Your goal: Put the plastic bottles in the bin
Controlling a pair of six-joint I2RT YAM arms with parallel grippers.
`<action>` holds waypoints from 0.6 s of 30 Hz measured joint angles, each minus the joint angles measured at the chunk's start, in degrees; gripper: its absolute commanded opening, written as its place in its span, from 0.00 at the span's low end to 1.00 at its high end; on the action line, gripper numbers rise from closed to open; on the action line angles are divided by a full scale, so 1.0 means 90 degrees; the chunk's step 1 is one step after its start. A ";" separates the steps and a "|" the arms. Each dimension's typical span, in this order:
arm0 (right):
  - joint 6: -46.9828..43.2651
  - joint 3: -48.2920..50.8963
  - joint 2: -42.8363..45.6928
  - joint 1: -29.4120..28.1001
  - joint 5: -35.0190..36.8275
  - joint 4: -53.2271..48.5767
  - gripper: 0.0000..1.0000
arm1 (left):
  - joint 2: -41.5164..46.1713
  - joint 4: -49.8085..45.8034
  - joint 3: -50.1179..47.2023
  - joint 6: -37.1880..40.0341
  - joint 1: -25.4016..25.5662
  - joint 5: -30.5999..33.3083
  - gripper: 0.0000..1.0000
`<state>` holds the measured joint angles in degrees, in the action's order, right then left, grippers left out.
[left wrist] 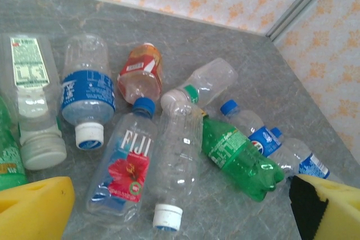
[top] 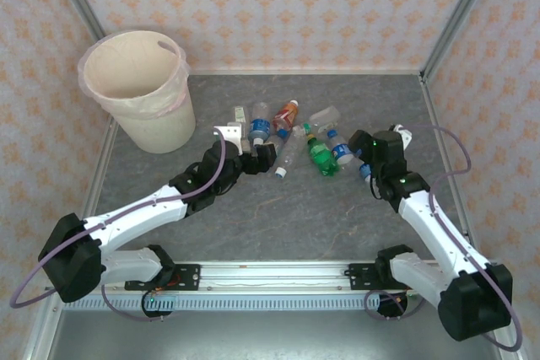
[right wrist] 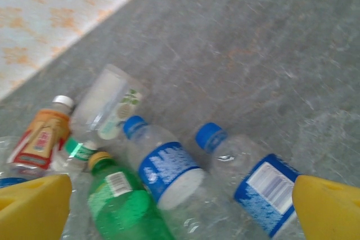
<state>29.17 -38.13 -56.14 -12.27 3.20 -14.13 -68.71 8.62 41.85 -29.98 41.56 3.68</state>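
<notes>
Left gripper and right gripper spread, empty | bottles mid-table | advice: pinch Fiji bottle mid-body | bin far-left corner

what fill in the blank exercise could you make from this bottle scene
1. The bin stands at the far ____ corner of the table.
2. The FIJI bottle has a ____ cap.
3. The green bottle right of it lies on its ____.
4. The left end effector and right end effector are both ____, holding nothing.

Missing words: left; blue; side; open
</notes>
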 measured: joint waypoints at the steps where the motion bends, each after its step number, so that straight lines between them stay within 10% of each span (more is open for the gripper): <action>1: 0.0000 0.0049 -0.0092 0.0153 -0.0121 0.0005 1.00 | 0.0002 0.0036 -0.0075 -0.0022 0.0010 -0.0039 0.99; 18: -0.0216 0.0316 -0.1209 0.1511 -0.1515 0.0571 0.94 | 0.0306 0.0357 -0.0605 -0.0180 0.0010 -0.0151 0.99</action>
<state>27.22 -35.29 -67.02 1.32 -10.44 -8.99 -65.95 11.84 36.40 -31.59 41.65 2.33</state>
